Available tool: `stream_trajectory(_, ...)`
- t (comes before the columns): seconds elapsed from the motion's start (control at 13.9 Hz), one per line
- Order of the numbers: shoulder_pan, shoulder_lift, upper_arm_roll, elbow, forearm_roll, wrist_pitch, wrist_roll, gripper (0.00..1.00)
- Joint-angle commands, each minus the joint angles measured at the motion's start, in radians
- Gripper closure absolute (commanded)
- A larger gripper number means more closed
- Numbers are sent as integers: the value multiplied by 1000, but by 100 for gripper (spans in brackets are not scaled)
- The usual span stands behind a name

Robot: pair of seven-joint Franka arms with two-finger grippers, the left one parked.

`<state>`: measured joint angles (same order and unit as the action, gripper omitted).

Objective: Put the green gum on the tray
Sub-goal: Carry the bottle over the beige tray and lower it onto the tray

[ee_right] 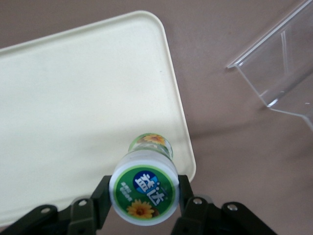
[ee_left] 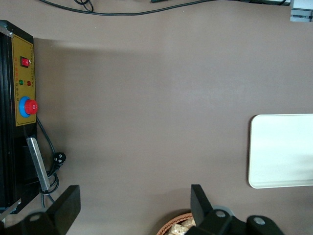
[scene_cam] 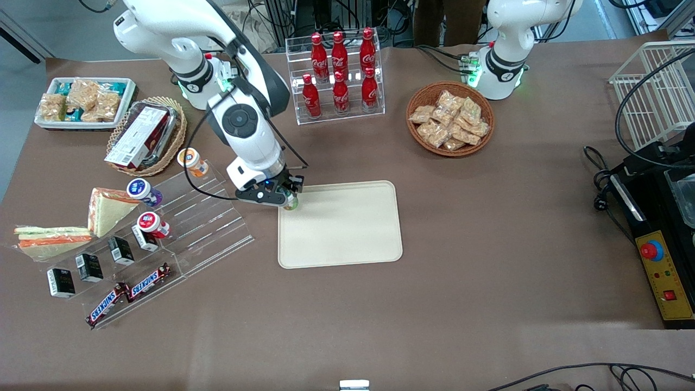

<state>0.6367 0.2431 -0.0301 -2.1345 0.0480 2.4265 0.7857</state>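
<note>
The tool (scene_cam: 286, 196), the black two-finger end of the working white arm, is clamped on the green gum (ee_right: 144, 188), a small cylindrical bottle with a green-and-white round lid and a yellow-green body; the wrist view shows one finger on each side of the lid. The bottle hangs upright in that grip, lid toward the camera, above the edge of the tray (scene_cam: 347, 228), a large flat cream-beige rectangle with rounded corners and a low rim that lies on the brown bench (scene_cam: 488, 244).

In the front view the tool sits over the tray's corner that is nearest the clear acrylic stepped display rack (scene_cam: 206, 217) and farther from the front camera. From the wrist view the bottle's base seems to be just inside the rim, near that corner, but whether it is touching the tray or still above it, and by how much, cannot be told.

The step in hand looks like the carry ending and the set-down beginning. The next move probably calls for shifting a little farther over the tray's flat floor, away from the rim, then lowering straight until the base rests and only then spreading the fingers. Released on the rim, the narrow bottle could tip.
</note>
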Motion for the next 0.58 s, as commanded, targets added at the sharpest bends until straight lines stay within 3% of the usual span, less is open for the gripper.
stream_trajectory(0.0,1,42,-8,-38,0,107,13,55)
stream_trajectory(0.22,1,74,-8,-36,0,146,46,53)
stream_trajectory(0.36,1,78,-7,-35,1,152,61,0)
stream_trajectory(0.51,3,81,-7,-30,1,152,87,0)
